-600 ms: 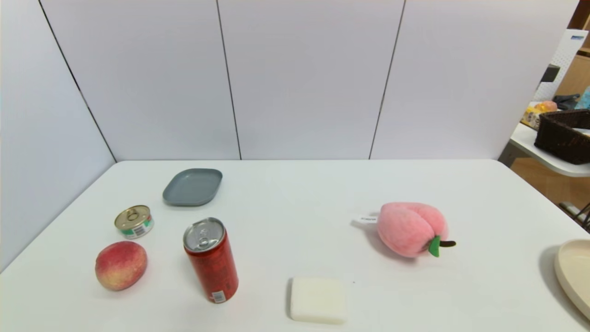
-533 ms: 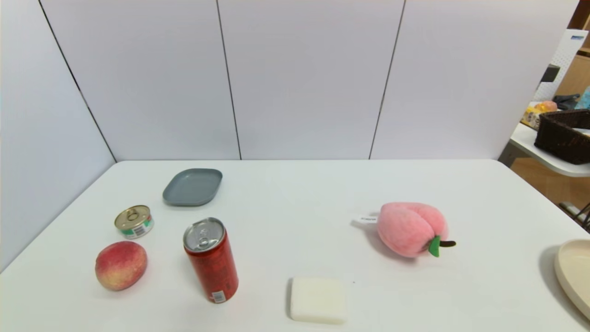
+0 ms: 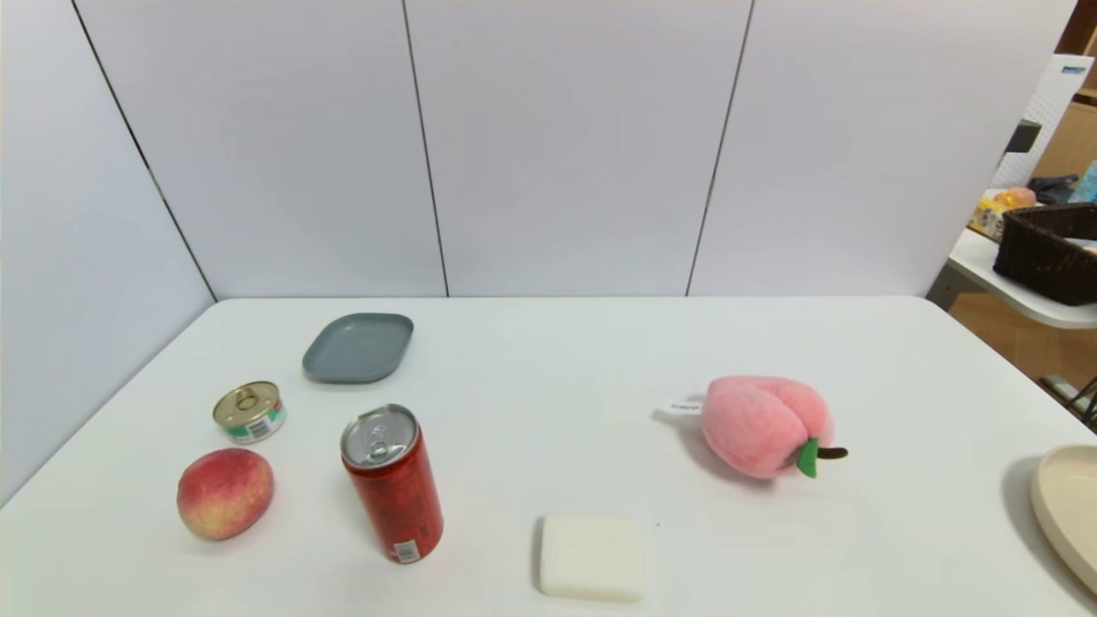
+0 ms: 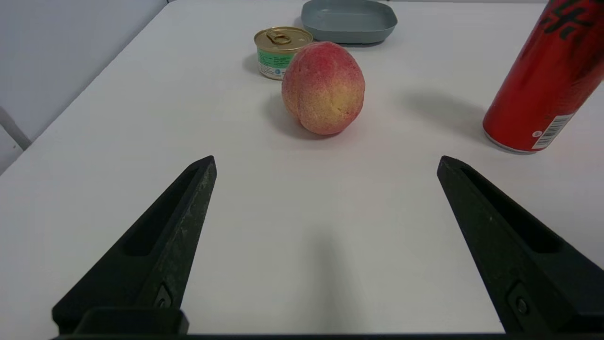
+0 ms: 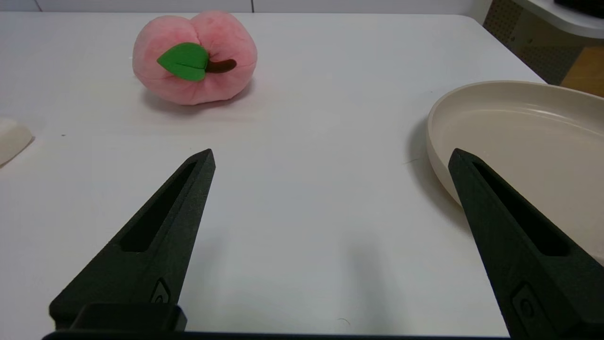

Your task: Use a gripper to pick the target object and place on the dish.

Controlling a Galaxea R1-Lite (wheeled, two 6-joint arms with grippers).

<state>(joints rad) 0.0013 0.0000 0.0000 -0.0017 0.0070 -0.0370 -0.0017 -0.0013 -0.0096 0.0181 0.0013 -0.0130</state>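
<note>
White tabletop [image 3: 531, 446] bears the realistic peach [image 4: 323, 88], which lies just beyond the left gripper's [image 4: 327, 163] wide-spread, empty fingers, touching neither.

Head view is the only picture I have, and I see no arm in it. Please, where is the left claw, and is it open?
Observer: The left wrist view shows the left claw over the near part of the table, jaws wide apart, with nothing between them.
Operator: Thank you. Does the realistic peach stand between its fingertips?
Observer: No, the realistic peach lies on the table beyond the fingertips, untouched.
Operator: And the right claw, what is it doing?
Observer: The right wrist view shows the right claw also open and empty, near the cream plate, whose inside shows much more widely there than in your view.
</note>
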